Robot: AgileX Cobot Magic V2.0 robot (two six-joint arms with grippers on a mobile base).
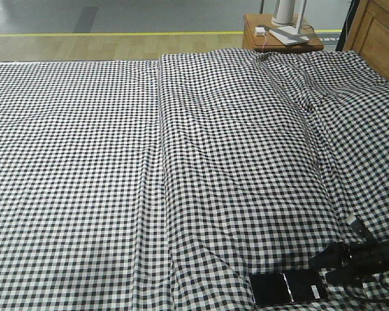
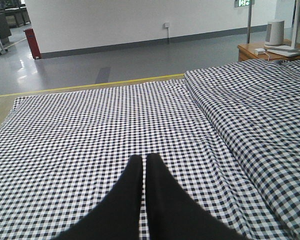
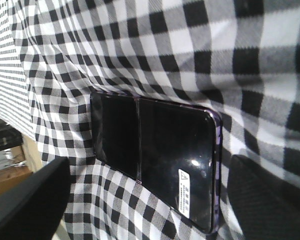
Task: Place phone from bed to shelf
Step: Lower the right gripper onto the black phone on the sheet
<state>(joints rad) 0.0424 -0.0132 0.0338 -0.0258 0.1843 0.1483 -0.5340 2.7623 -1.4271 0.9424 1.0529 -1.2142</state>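
The phone (image 1: 288, 289) is a glossy black slab with a seam across it and a white sticker. It lies flat on the bed (image 1: 181, 168), on the black-and-white check fabric at the near right edge. In the right wrist view the phone (image 3: 155, 150) fills the middle. My right gripper (image 3: 150, 167) is open just above it, one finger (image 3: 32, 200) wide of its long side and the other (image 3: 270, 200) past its sticker end. In the front view the right gripper (image 1: 324, 269) hovers by the phone's right end. My left gripper (image 2: 143, 159) is shut and empty over the bed (image 2: 90, 130). The shelf is not in view.
A small brown bedside table (image 1: 253, 40) stands past the bed's far right corner, carrying a white lamp base (image 1: 286, 11) and a flat grey device (image 1: 288, 36). A wooden furniture panel (image 1: 379, 32) rises at the far right. A long fabric ridge (image 1: 161, 162) runs down the bed.
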